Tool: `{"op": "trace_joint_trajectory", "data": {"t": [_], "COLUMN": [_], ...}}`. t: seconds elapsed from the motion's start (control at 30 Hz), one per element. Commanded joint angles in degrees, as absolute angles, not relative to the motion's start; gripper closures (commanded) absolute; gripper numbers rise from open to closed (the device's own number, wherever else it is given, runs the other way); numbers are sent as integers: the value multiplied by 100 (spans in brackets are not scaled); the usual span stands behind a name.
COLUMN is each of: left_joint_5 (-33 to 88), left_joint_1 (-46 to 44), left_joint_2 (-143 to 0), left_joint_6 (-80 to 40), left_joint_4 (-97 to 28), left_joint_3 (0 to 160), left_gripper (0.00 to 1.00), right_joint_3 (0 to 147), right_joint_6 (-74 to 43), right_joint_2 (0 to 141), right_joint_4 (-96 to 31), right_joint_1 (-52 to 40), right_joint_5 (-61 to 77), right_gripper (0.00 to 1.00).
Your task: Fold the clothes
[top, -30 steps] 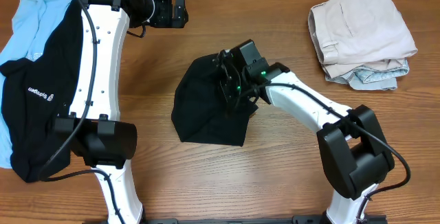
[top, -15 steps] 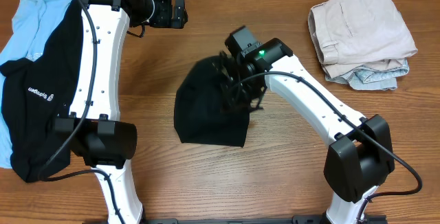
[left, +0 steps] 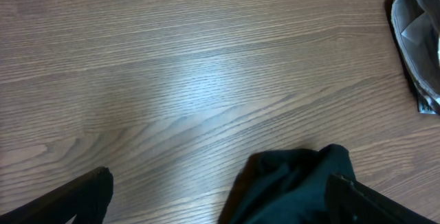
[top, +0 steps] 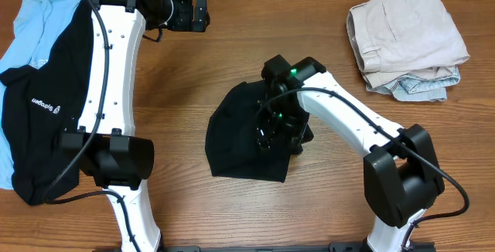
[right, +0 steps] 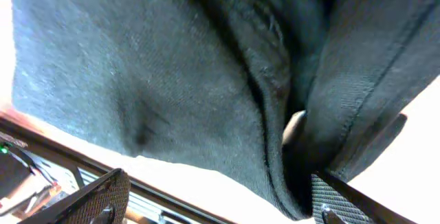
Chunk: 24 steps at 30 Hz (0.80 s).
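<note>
Black shirt (top: 236, 140) lies near-far; wider nearside

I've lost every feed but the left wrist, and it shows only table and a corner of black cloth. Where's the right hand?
Observer: The right hand is above the black shirt, in the middle of the table.
Operator: Is it gripping?
Observer: No. In its wrist view, bare table and some cloth show between the fingers.
Operator: Anything else to fold?
Observer: A pile at the left edge: a black lettered garment over light blue cloth.
</note>
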State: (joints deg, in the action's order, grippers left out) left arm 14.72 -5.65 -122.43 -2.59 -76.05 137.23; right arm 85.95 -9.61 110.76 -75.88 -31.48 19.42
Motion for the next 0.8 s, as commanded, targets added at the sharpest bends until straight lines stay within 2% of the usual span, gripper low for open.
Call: {"op": "trace_joint_trajectory", "data": {"t": [0.0,0.13,0.33,0.53,0.77], "left_joint_5": [1439,1439,1417,1243,1181], "left_joint_1": [-576,-576,-574,-574,-574], "left_joint_2": [-12226,-12226,-12226,-12226,-12226], "left_joint_6": [-78,-14,25,25,23], "left_joint_4": [-7599,-7599,-7596,-7599,-7605], "left_joint_3": [13806,13806,13806,13806,13806], "left_gripper": [0,0,0,0,0], "right_joint_3": [9122,9583,9559,9559,9559], "right_joint_6": [-1205,-1275,-2268,-3138,-4066], "right_joint_2": [10855,10842,10960,11360,11668], "right_joint_4": [-7461,-7087,-6359,-6344,-6591], "right_joint_1": [-2965,-2985,-3271,-3798,-4180], "right_joint_5": [1898,1916,1503,869,143], "right_gripper": [17,23,30,31,37]}}
